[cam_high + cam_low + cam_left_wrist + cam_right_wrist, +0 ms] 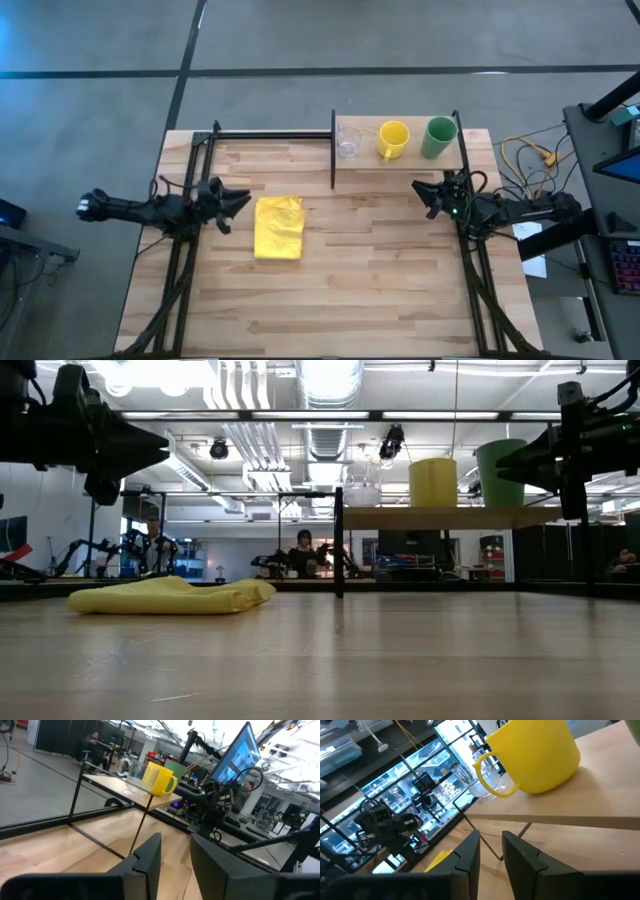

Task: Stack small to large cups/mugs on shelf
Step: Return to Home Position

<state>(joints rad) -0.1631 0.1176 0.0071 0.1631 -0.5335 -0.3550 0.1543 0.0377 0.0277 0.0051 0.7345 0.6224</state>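
Standing side by side on the light-wood plank shelf, which is raised on thin black posts, are the small clear transparent cup, the mid-sized yellow mug with a handle and the larger green cup. They run from small to large, each upright on the plank and none nested in another.

The right gripper hangs above the slatted wooden surface, just short of the shelf's near edge. The yellow mug and green cup are the nearest things ahead of its fingers, which show a narrow gap and grasp nothing. The left gripper hovers well apart from the shelf. Its fingers are likewise slightly parted and empty, with the three vessels far ahead of them across the surface and a folded flat yellow cloth lying on the wood just beyond their tips.

By the look of it, the placing is complete, since no cup or mug stands on the surface below. All that appears left is for both arms to fold to rest. If nesting was meant, that is not done.
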